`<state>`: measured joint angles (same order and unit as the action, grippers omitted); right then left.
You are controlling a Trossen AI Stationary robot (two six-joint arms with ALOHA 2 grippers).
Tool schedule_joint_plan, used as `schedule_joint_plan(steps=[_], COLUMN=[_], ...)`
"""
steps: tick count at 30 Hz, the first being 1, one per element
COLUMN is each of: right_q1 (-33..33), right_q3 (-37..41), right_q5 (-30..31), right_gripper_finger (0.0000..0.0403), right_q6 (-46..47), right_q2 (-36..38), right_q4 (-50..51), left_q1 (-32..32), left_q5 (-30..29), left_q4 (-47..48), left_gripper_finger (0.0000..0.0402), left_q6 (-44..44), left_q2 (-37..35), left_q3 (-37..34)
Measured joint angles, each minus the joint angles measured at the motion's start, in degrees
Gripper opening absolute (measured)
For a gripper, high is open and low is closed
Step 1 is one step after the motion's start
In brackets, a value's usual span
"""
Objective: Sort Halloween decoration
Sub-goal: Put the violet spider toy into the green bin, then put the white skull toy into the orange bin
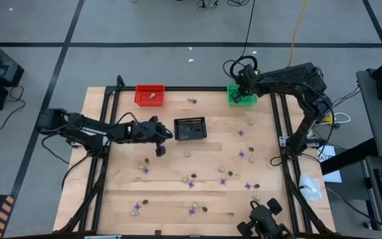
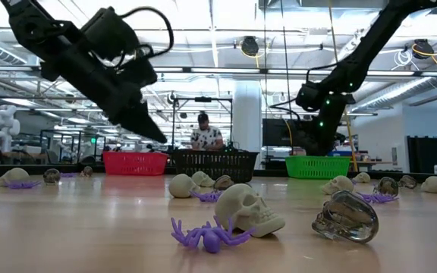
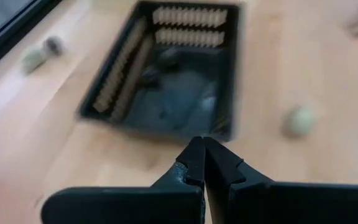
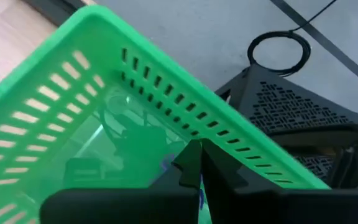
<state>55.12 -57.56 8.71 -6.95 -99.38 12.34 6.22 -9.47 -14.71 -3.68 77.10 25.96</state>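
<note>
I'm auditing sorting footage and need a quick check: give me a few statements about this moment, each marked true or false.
1. The right gripper is over the green plastic basket. True.
2. The left gripper is wide open. False: its fingers are shut together.
3. The black plastic basket sits between the red plastic basket and the green one. True.
4. All purple spiky spiders are already in baskets. False: several lie on the wooden table.
5. The red basket is empty. False: it holds a pale lump.

Scattered trinkets (image 1: 222,181) across table (image 1: 171,199)
</note>
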Motion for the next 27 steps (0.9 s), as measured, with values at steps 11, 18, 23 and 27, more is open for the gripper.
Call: schedule_joint_plan(steps=[11,18,23,27], right_q1=[0.06,0.03,0.03,-0.01], right_q3=[0.00,0.00,0.00,0.00], right_q5=[0.07,0.03,0.09,0.11], right_gripper_finger=[0.0016,0.0001,0.0016,0.0048], right_q6=[-0.96,-1.28,-1.28,-1.27], right_q2=[4.44,4.83,4.83,4.85], right_q4=[0.41,1.26,2.94,3.41], left_q1=[8.84,11.82,13.49,13.63], left_q5=[-2.21,-0.70,1.74,2.14], left_q4=[-3.17,-11.38,-12.54,-13.88], left_gripper_finger=[0.0000,0.0000,0.0000,0.0000], left_q6=[-2.08,-2.03,-2.08,-2.91], left_q2=[7.13,10.05,10.49,10.49], left_q3=[0.00,0.07,0.04,0.04])
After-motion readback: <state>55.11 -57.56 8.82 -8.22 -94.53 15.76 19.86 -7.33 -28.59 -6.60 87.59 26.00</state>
